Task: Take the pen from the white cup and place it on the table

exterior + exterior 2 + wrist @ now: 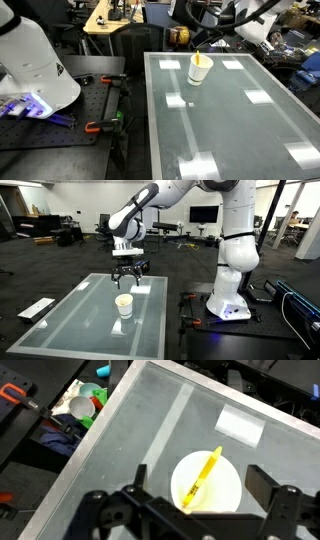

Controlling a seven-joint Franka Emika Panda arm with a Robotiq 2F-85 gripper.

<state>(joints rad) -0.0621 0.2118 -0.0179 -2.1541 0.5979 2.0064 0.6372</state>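
Where the pen (203,477) leans slanted inside the white cup (228,490), we see it untouched, yellow against the cup's pale interior. The cup stands upright on the greenish glass of the table (70,315), bright square reflections around it. Directly above hangs the gripper (127,281), clear of cup and pen, with its fingers spread wide, holding nothing. Beside the table we find a black perforated bench (85,105) carrying the robot's white base.

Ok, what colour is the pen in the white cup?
Yellow: the thin stick-like pen in the small white cylindrical cup shows best in the wrist view.
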